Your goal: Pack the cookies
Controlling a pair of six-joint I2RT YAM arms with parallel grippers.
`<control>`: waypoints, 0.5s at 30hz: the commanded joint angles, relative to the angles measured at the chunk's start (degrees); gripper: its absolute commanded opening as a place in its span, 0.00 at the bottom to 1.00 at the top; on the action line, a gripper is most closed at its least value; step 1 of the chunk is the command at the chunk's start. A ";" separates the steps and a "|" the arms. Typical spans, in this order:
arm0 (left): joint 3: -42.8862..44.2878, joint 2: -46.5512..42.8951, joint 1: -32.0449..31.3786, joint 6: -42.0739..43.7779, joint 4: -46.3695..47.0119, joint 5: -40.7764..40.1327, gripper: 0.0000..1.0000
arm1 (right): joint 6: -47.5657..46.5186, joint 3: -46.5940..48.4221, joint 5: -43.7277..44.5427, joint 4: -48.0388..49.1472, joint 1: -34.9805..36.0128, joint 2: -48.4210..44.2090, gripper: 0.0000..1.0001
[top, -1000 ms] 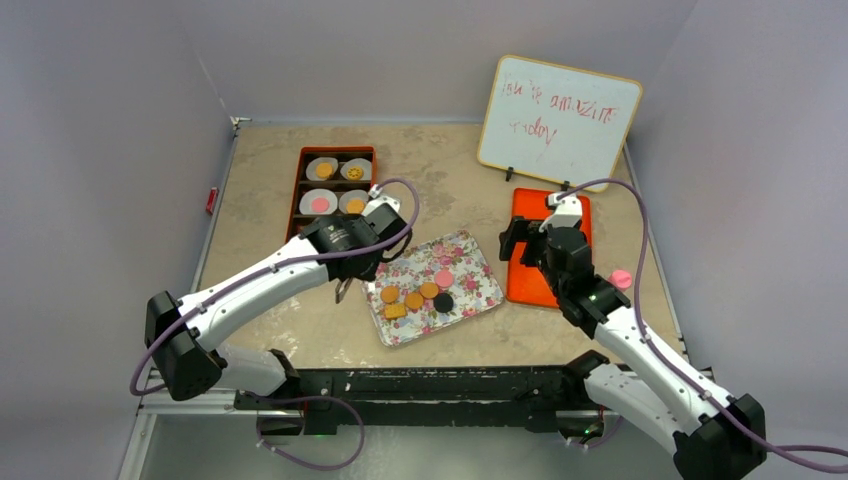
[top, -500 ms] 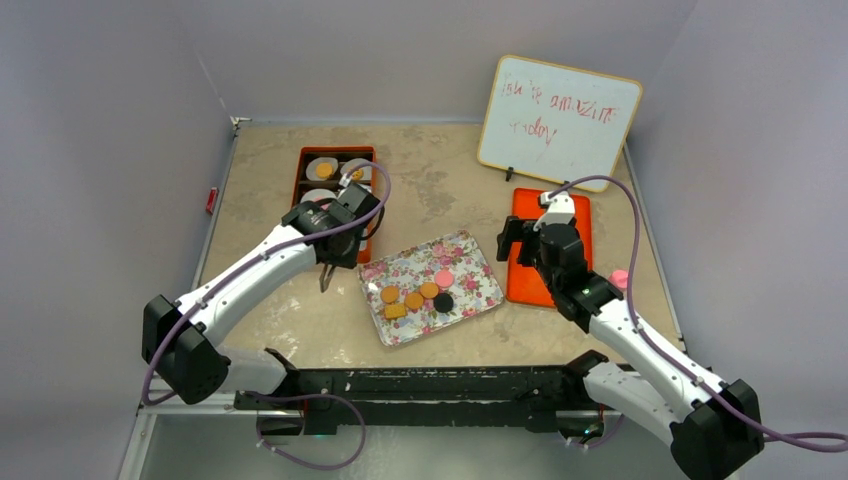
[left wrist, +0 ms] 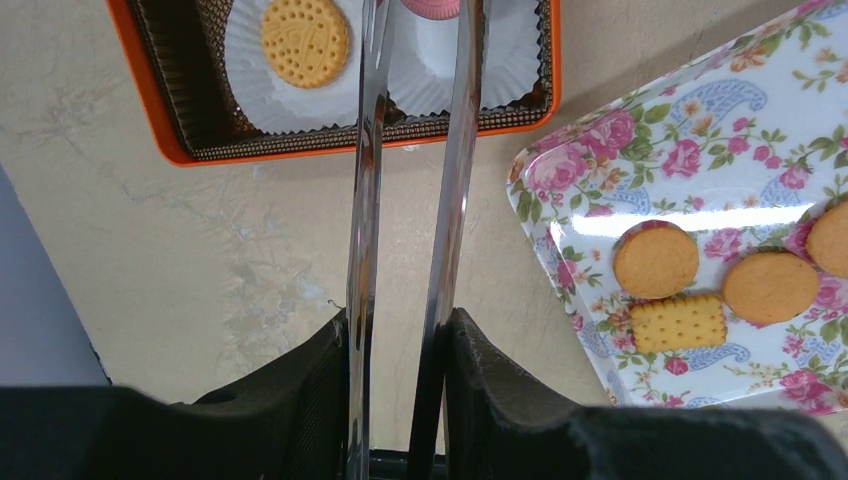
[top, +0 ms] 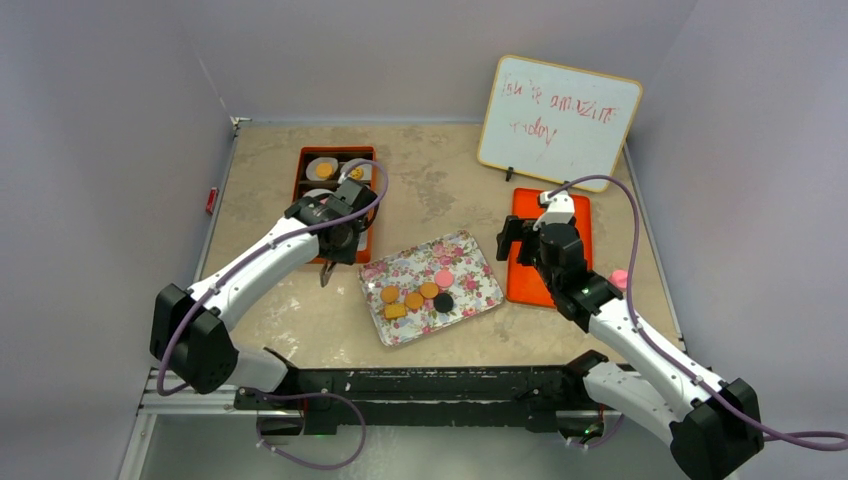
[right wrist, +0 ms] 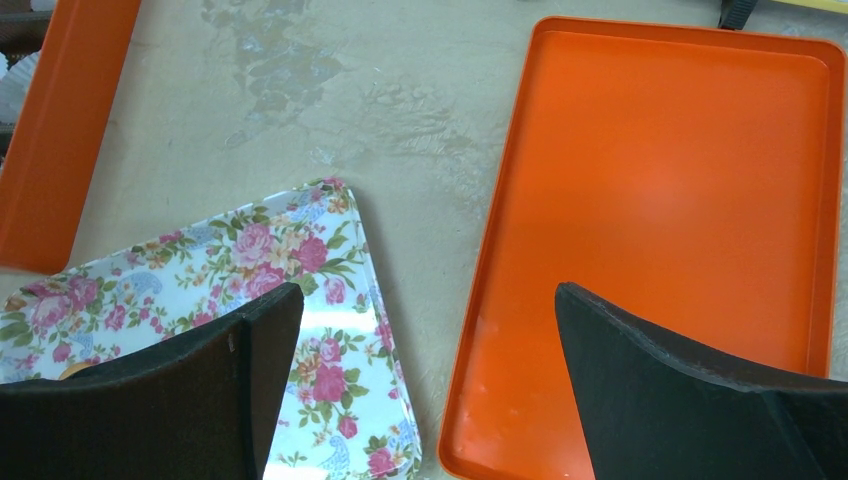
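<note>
Top external: left arm [top: 262, 268] reaches over the near end of the orange box [top: 299, 190] at the far left of the tabletop [top: 440, 180], where white cups already hold a few cookies. Half a dozen more cookies [top: 415, 298] sit clustered on the floral tray [top: 475, 262] at the middle, one of them dark and one pink. Right arm [top: 610, 310] hangs over the flat orange lid [top: 527, 285] just right of that tray. Left wrist: left pincer [left wrist: 420, 40] shows as two long metal blades, narrowly parted, with the tips cut off at the top of the frame. A pink cookie [left wrist: 430, 6] lies between them above a paper cup [left wrist: 500, 60]. Clamped or merely straddled, cannot tell. The neighbouring cup holds a round tan one [left wrist: 304, 40], and a square cookie [left wrist: 679, 322] waits on the tray. Right wrist: right pincer [right wrist: 428, 300] is spread wide and empty, above the seam between tray and lid. Judged step is seating the pink cookie in its cup. Next move likely calls for a centred release and a straight lift clear of the pleats, then a return to the tray.
</note>
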 commanded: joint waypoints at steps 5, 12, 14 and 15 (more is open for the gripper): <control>-0.82 0.73 1.37 1.15 1.91 1.71 0.24 | -0.91 2.40 1.40 1.97 0.05 -0.48 0.99; -1.28 1.00 1.43 1.15 1.37 3.06 0.25 | -0.90 2.05 1.58 1.86 0.05 -1.02 0.99; -1.37 1.09 1.42 1.02 0.94 2.98 0.25 | -0.82 2.01 1.54 1.86 0.10 -1.14 0.99; -1.44 1.14 1.45 0.94 0.77 2.97 0.25 | -0.79 1.99 1.50 1.89 0.10 -1.11 0.99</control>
